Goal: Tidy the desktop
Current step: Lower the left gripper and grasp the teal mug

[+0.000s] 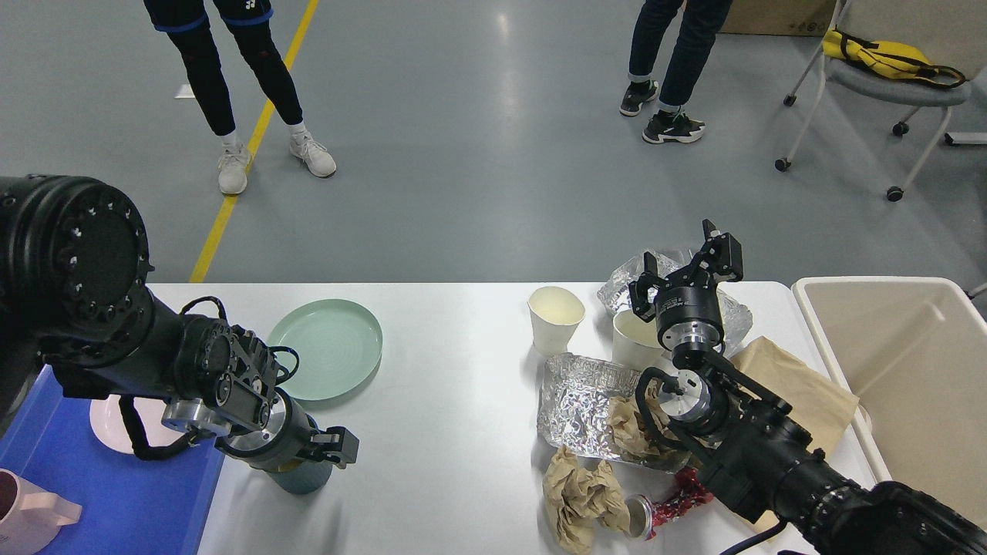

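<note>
White and smooth, the desktop (463, 401) fills the lower middle of the head view, its far edge running across just below the grey floor. On its left half lies a pale green plate (328, 347), flat and bare. Just beside the table's left edge sits a blue tray (116, 493) that holds a pink dish (108, 428) and a pink mug (31, 512).

On the right half the clutter crowds together: a cream paper cup (555, 314) stands upright, a second cup (634, 339) stands just beside it, and crumpled foil (655, 274) lies behind them at the far edge. Nearer, a foil tray (578, 393) holds brown crumpled paper (628, 428); another wad of brown paper (578, 497) lies in front of it, touching a crushed red can (663, 505). A flat brown paper bag (794, 385) lies toward the right edge, beside a beige bin (910, 370) that stands off the table's right end.

The left gripper (320, 462) hangs over the near left part of the desktop, open around a dark teal cup (301, 478) that is mostly hidden beneath it. The right gripper (690, 266) is raised above the far right clutter, over the foil and the second cup, its fingers spread wide with nothing between them.

Beyond the table, two people (247, 77) stand on the floor, and a wheeled chair (887, 92) carries a yellow bag (879, 54).
</note>
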